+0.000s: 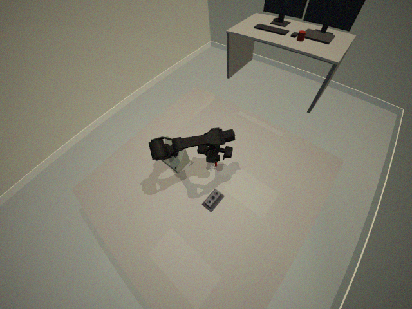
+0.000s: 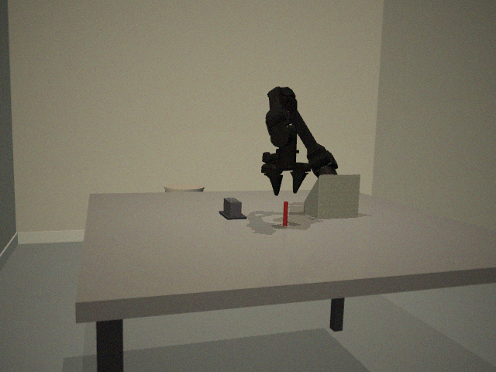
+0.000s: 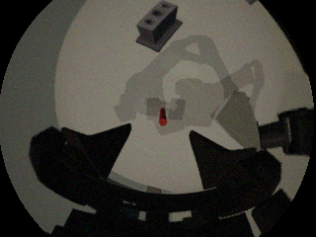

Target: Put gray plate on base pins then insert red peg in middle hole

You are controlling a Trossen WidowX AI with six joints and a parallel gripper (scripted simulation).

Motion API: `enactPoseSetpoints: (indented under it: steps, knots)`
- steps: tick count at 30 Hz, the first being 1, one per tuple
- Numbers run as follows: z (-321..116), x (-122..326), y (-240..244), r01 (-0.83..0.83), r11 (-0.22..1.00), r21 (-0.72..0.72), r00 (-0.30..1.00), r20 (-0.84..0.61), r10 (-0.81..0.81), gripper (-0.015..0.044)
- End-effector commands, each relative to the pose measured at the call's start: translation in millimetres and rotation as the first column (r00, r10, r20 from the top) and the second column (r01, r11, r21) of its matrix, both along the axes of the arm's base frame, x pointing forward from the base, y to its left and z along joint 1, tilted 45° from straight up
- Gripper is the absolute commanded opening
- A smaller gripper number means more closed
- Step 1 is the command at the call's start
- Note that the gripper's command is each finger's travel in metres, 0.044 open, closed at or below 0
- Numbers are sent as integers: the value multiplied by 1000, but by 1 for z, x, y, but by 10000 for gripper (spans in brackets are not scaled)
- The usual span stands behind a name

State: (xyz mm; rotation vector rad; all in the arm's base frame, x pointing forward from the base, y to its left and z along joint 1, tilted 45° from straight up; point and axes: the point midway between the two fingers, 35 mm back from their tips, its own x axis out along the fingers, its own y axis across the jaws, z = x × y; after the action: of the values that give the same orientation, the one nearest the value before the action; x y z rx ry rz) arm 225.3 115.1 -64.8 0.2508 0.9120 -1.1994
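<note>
1. One red peg (image 1: 215, 164) (image 2: 285, 214) (image 3: 163, 118), nearest item in ext. view: upright on the table (image 1: 199, 249) (image 2: 180, 260) (image 3: 99, 74), apart from the base. Not picked up, not inserted.

2. Gripper (image 1: 214, 156) (image 2: 285, 194) (image 3: 161, 129): above the peg, fingers pointing down and wide apart, nothing between them. Wrist view has the peg top showing in line w/ the gap, slightly beyond the tips. Step in hand judged to be the approach to the peg; descent and closing remain.

3. Gray plate (image 1: 214, 195) (image 2: 231, 199) (image 3: 154, 18): beyond the peg, off to one side, on the base (image 1: 210, 210) (image 2: 232, 218) (image 3: 150, 45). Three openings in a row on top; middle one unfilled. Looks level, so stage 1 is judged complete, though pics are dim and coarse, and full seating on both pins can't be confirmed.

4. Status: approx. half done, in my judgement. Plate stage apparently passed; peg stage outstanding.

5. Left to do: grasp peg, lift, carry to plate, align w/ middle hole, insert, release. Peg must stay in unaided before sign-off.
</note>
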Motion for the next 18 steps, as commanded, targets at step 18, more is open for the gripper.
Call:
enactPoseSetpoints:
  steps: [18]
  knots:
    - [-24, 1, -25, 0, 1000, -9, 1000, -7, 0, 440]
